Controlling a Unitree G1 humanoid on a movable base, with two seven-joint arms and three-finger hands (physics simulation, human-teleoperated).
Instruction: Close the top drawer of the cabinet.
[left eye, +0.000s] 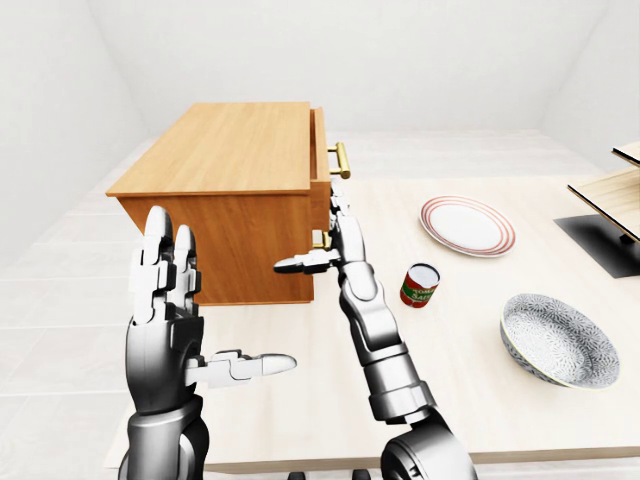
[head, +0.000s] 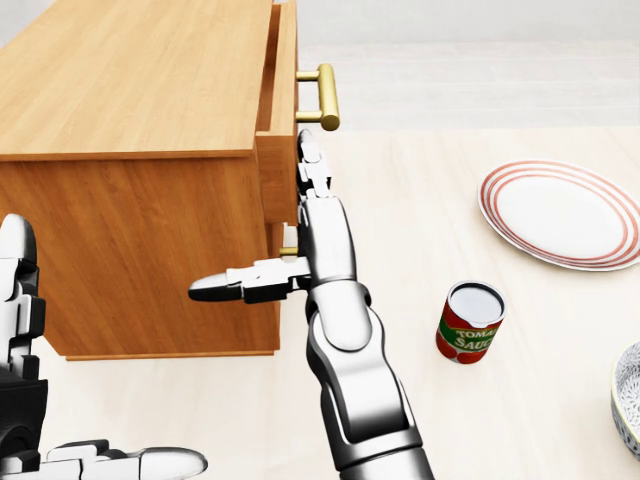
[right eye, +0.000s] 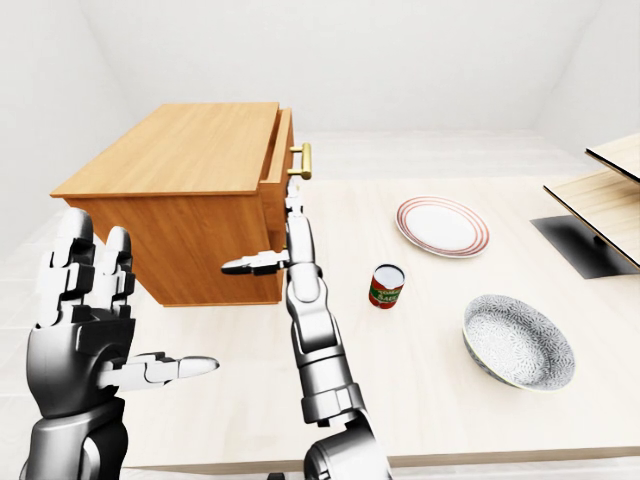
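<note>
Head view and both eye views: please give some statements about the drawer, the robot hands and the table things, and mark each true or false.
1. The top drawer is fully shut. False: it stands slightly out.
2. The right robot hand lies flat against the drawer front. True.
3. The left robot hand grips the brass handle. False: it is raised, open, apart from the cabinet.
4. The tomato sauce can stands upright. True.
5. The can stands on the plate. False: beside it.
</note>
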